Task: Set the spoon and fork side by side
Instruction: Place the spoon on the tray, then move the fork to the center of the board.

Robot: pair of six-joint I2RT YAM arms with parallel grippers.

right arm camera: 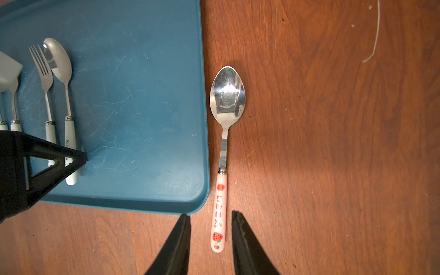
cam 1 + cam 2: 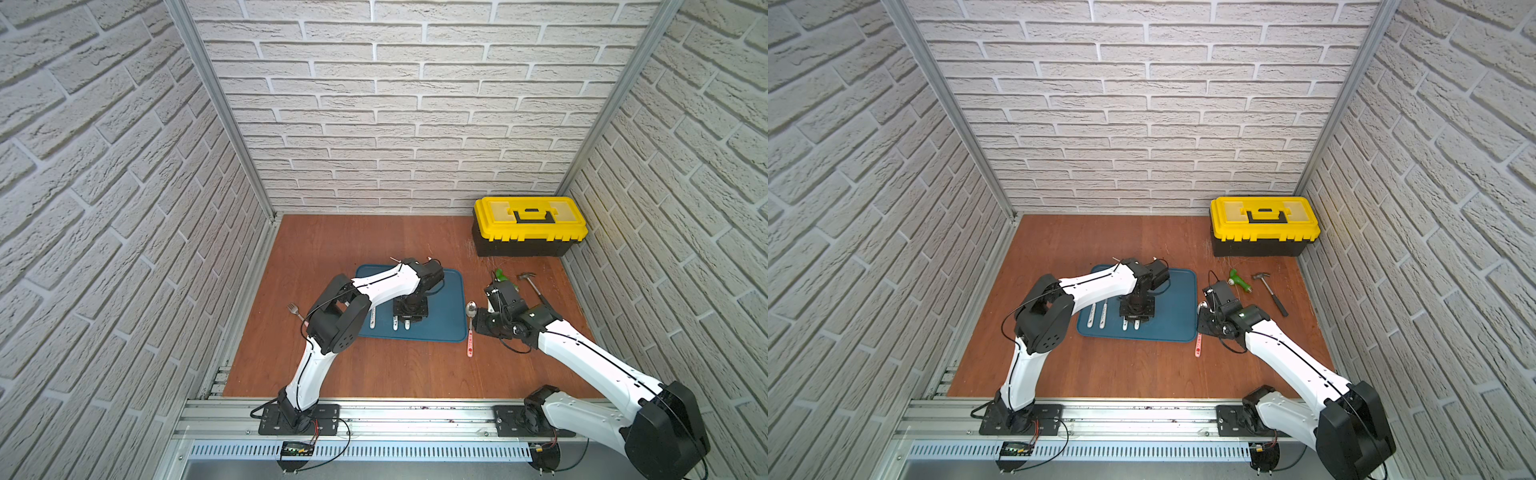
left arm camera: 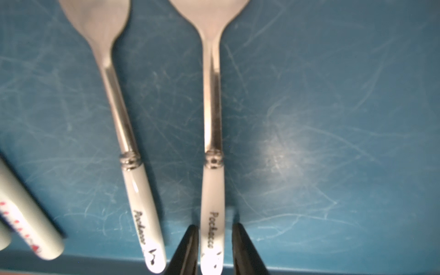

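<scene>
Left gripper (image 3: 215, 225), narrowly parted, straddles the white spoon (image 3: 212, 107), apparently leaving it beside the fork (image 3: 116, 107). Right gripper (image 1: 210, 213) hovers near the strawberry spoon (image 1: 227, 95).

On tray (image 1: 142, 95), fork (image 1: 45, 78) beside spoon (image 1: 58, 62), loose spoon (image 1: 223, 154) on table (image 1: 333, 142) right of tray

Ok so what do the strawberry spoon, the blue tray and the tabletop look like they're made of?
Strawberry spoon: polished metal bowl and neck, mirror-bright reflections; glossy pink handle, perhaps plastic or ceramic. Blue tray: likely matte plastic, showing fine pale scratches and a moulded rounded rim. Tabletop: wood or wood-look laminate, judging by reddish-brown grain.
</scene>
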